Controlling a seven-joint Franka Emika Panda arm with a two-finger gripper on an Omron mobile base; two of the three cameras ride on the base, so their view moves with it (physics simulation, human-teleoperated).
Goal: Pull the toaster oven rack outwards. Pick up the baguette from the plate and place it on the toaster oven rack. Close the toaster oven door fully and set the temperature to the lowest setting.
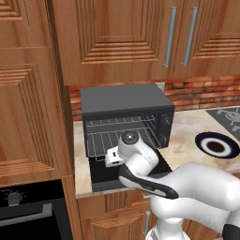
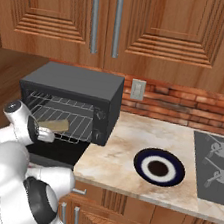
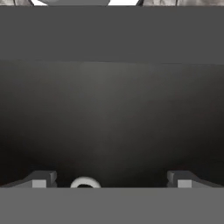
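With the baguette [image 2: 54, 124] already lying on the rack [image 2: 67, 120] at the left of the right base view, the step in hand looks to be closing the door [image 1: 129, 176]: the jaws [image 3: 111, 179], spread wide and empty just over its dark panel, should get under its front edge and swing it up evenly until flush. The baguette is short, golden-tan, resting flat inside the oven [image 2: 74, 86]; the plate [image 2: 159, 167] sits bare on the counter [image 2: 125, 141], right of centre.

toaster oven [image 1: 124, 101]: showing 1 | rack [image 1: 105, 139]: showing 1 | baguette [image 2: 54, 124]: showing 1, lying on rack | plate [image 2: 176, 166]: showing 1 | toaster oven door [image 1: 161, 164]: showing 1, hanging open | cabinet handles [image 2: 94, 19]: showing 5 | wall outlet [image 2: 138, 90]: showing 1 | surface [image 2: 125, 136]: showing 1
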